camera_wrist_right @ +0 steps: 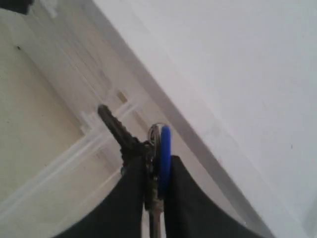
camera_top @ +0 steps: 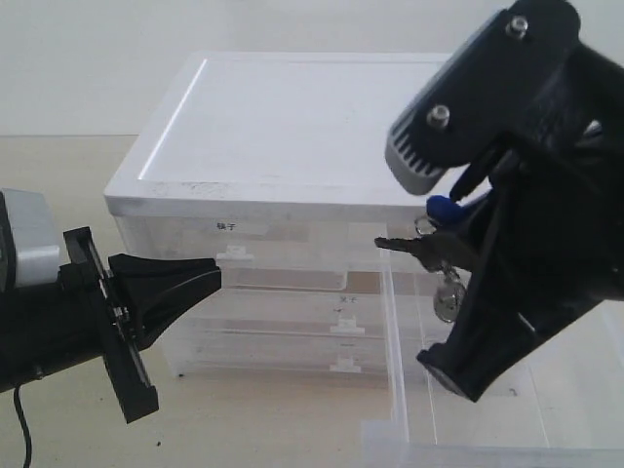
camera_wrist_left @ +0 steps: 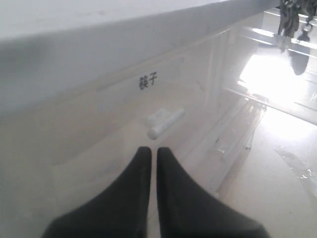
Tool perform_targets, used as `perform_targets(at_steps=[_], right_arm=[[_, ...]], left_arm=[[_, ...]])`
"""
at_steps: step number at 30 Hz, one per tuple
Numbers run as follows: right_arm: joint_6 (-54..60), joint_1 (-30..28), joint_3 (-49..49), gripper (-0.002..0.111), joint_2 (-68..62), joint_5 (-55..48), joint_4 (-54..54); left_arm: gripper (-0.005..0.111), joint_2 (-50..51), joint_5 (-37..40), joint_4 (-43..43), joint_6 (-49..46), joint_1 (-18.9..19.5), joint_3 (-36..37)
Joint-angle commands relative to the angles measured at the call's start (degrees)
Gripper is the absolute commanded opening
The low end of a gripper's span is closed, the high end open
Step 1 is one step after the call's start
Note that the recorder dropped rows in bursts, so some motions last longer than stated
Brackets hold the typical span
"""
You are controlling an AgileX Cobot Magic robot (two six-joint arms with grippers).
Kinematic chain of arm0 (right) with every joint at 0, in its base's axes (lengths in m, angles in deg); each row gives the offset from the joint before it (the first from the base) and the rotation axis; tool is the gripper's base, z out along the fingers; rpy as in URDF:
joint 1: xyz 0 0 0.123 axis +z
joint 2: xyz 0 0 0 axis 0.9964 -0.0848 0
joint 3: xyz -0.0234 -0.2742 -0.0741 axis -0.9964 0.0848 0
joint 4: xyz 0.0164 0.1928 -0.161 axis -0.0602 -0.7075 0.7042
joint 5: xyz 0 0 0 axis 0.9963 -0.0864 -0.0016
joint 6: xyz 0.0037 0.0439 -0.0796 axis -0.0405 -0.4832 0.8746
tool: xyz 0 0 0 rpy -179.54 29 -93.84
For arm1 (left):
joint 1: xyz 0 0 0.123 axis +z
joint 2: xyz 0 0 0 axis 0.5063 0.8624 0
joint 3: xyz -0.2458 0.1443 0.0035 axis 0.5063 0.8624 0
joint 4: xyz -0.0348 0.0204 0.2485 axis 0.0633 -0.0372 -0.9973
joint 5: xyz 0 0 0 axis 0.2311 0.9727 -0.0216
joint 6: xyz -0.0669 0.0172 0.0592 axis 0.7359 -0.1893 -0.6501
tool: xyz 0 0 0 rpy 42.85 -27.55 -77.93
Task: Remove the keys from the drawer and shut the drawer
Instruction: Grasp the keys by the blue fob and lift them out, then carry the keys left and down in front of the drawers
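The keys (camera_top: pixel 429 250) hang above the pulled-out clear drawer (camera_top: pixel 395 341), with my right gripper (camera_top: pixel 450 234) shut on them. The blue fob (camera_top: pixel 444 208) sits at the top and the oval grey tag (camera_top: pixel 447 297) dangles below. In the right wrist view the keys (camera_wrist_right: pixel 157 148) are pinched between the black fingers (camera_wrist_right: pixel 133 188), one key pointing outward, over the drawer's clear walls (camera_wrist_right: pixel 64 158). My left gripper (camera_top: pixel 210 276) is shut on nothing. It points at the white tab handle (camera_wrist_left: pixel 164 121) of the closed neighbouring drawer, a short way off.
The white-topped cabinet (camera_top: pixel 292 117) holds the drawers. The closed half-width drawer carries a bold black label (camera_wrist_left: pixel 148 80). Full-width clear drawers (camera_top: pixel 292 336) lie beneath it. The open drawer's front (camera_top: pixel 487 453) reaches the near edge of the exterior view.
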Motion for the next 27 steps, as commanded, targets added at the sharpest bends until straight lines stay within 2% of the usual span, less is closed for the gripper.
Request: perform_targets(at_steps=[1,6,14,20,23,27], right_arm=[[1.4,3.0,-6.8,0.0,0.8,-2.7,3.4],[1.9,3.5,-11.9,0.0,0.8,-1.8,2.9],[1.3,3.5,-11.8,0.0,-6.0,10.5,0.0],[1.3,3.5,-11.8,0.0,-13.4,7.0,0.4],[0.2,3.2,-11.8,0.0,-16.6,4.5,4.0],[-1.6,2.1,-11.8,0.0,-18.3,4.9,2.7]], left_arm=[[0.005,0.1,-0.1,-0.3,0.4,0.0,-0.1],[0.005,0.1,-0.1,-0.3,0.4,0.0,-0.1],[0.005,-0.2,-0.1,-0.3,0.4,0.0,0.0],[0.005,-5.3,-0.1,-0.1,0.4,0.1,2.4],[0.005,-10.0,-0.1,2.9,-0.1,0.1,4.5],[0.005,-11.2,-0.1,4.3,-0.5,0.1,5.3]])
